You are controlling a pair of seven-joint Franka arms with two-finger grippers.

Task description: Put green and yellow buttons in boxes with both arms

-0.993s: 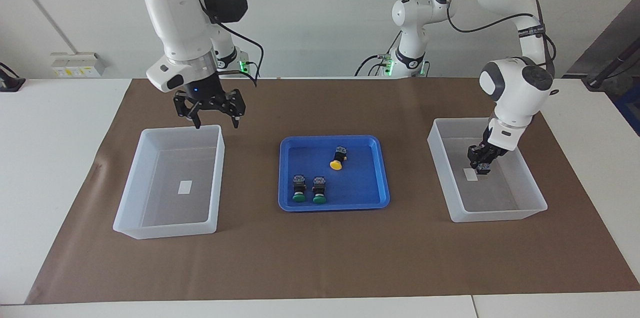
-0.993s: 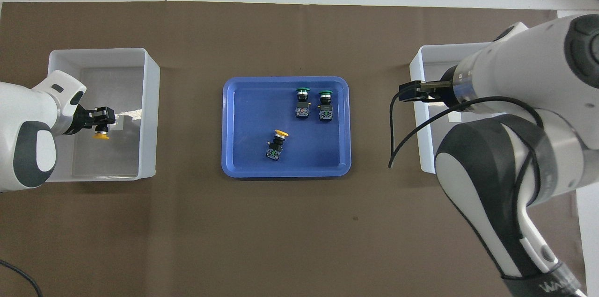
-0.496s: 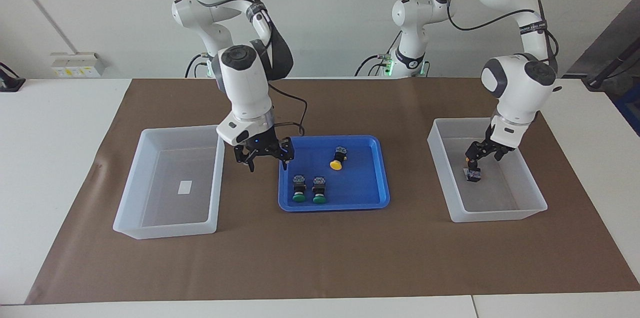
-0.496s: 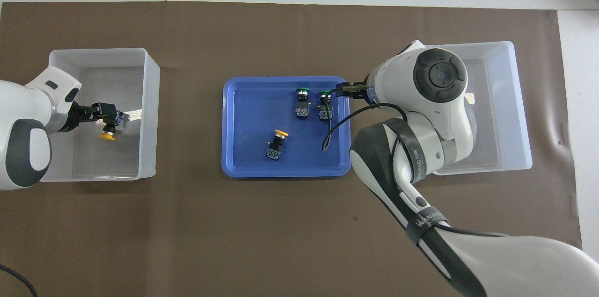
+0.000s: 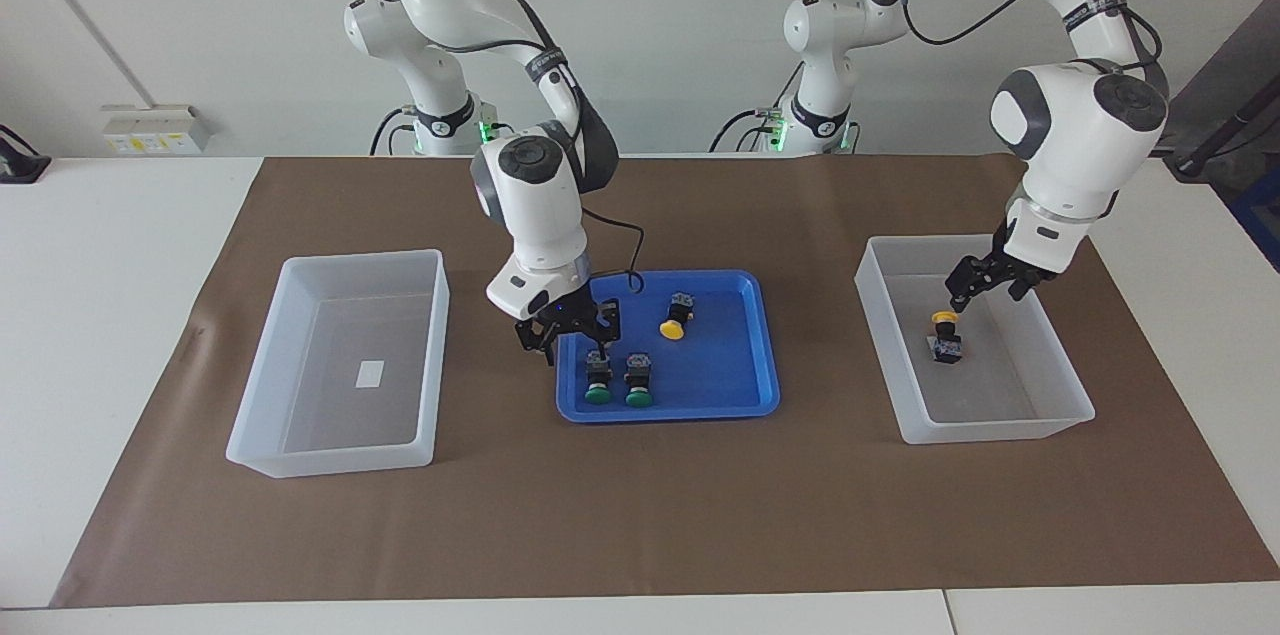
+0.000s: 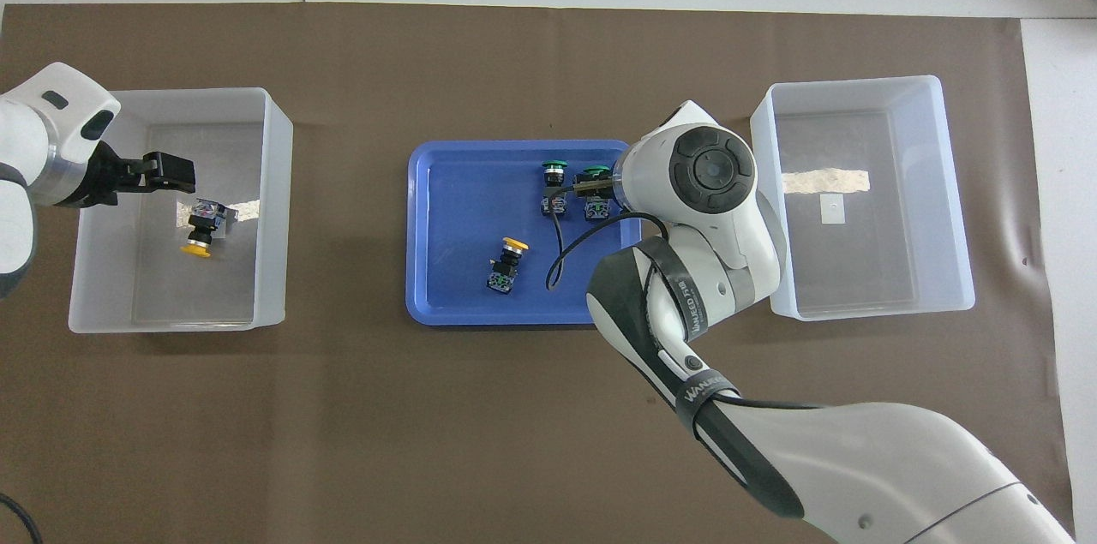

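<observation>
Left pincer (image 5: 983,283) let go, now spread above yellow button (image 5: 943,334) lying in box (image 5: 1060,415); right pincer (image 5: 568,332) swung over, spread above green button (image 5: 598,379) in blue tray (image 5: 740,405)

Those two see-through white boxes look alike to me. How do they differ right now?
The box at the left arm's end holds a yellow button; the box at the right arm's end holds only its label. The left gripper hangs over the first; the right gripper is over the blue tray instead. Both share shape and size.
</observation>
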